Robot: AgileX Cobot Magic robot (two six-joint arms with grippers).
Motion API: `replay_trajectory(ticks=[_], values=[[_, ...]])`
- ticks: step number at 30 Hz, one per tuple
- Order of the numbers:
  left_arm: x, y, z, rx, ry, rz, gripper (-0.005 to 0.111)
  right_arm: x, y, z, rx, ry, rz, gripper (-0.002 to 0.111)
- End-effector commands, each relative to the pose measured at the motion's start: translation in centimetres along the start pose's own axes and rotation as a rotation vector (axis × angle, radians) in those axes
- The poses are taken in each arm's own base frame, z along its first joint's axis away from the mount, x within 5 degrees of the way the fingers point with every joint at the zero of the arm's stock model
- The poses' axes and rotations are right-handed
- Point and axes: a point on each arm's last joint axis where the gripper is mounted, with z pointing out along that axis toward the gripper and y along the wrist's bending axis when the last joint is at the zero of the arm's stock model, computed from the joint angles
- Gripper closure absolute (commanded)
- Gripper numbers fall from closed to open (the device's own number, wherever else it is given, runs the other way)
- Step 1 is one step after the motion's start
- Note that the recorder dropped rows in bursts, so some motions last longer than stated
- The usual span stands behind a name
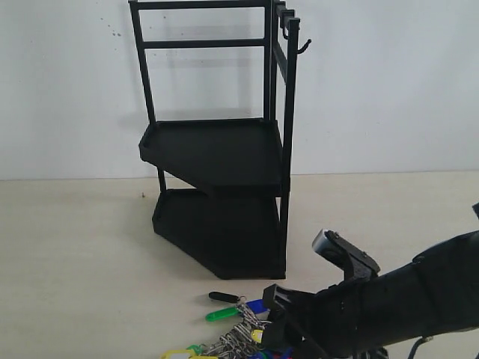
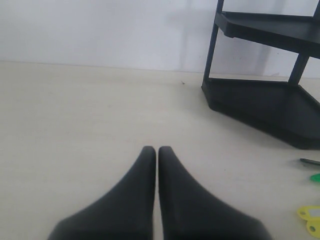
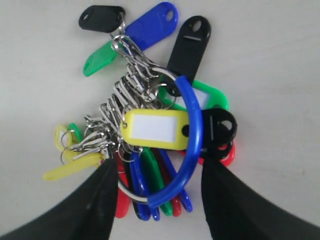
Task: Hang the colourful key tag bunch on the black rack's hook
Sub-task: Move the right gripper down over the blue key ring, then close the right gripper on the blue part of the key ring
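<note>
The colourful key tag bunch (image 3: 157,127) lies on the table, its blue-sleeved ring (image 3: 192,145) on top of yellow, green, red, blue and black tags. My right gripper (image 3: 159,167) is open right over it, one finger on each side of the ring's lower end. In the exterior view the bunch (image 1: 232,329) shows at the bottom edge, partly hidden by the right arm (image 1: 389,299). The black rack (image 1: 224,149) stands behind, with small hooks (image 1: 301,46) at its upper right. My left gripper (image 2: 157,150) is shut on nothing, well above bare table to the rack's left (image 2: 265,100).
A white wall rises behind the rack. Bare beige table (image 1: 75,254) spreads to the rack's left and right. A few tags (image 2: 311,215) of the bunch peek in at the edge of the left wrist view.
</note>
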Motion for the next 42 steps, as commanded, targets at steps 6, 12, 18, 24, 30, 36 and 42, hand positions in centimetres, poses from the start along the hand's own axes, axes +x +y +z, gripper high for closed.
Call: replay_trajectory(ticks=[6,12,18,24,30,36,42], values=[[0.01,0.04,0.01,-0.004,-0.007,0.008,0.102,0.23,-0.49,1.04,0.014,0.013,0.019,0.059],[0.01,0.04,0.01,-0.004,-0.007,0.008,0.102,0.2,-0.54,1.04,0.02,0.01,-0.05,0.072],[0.01,0.04,0.01,-0.004,-0.007,0.008,0.102,0.15,-0.64,1.04,0.03,0.005,-0.079,0.094],[0.01,0.04,0.01,-0.004,-0.007,0.008,0.102,-0.04,-0.97,1.02,0.068,-0.013,-0.105,0.094],[0.01,0.04,0.01,-0.004,-0.007,0.008,0.102,-0.14,-1.14,1.01,0.087,-0.022,-0.128,0.103],[0.01,0.04,0.01,-0.004,-0.007,0.008,0.102,-0.03,-0.88,0.98,0.062,-0.01,-0.172,0.108],[0.01,0.04,0.01,-0.004,-0.007,0.008,0.102,-0.07,-0.83,0.9,0.062,-0.013,-0.198,0.108]])
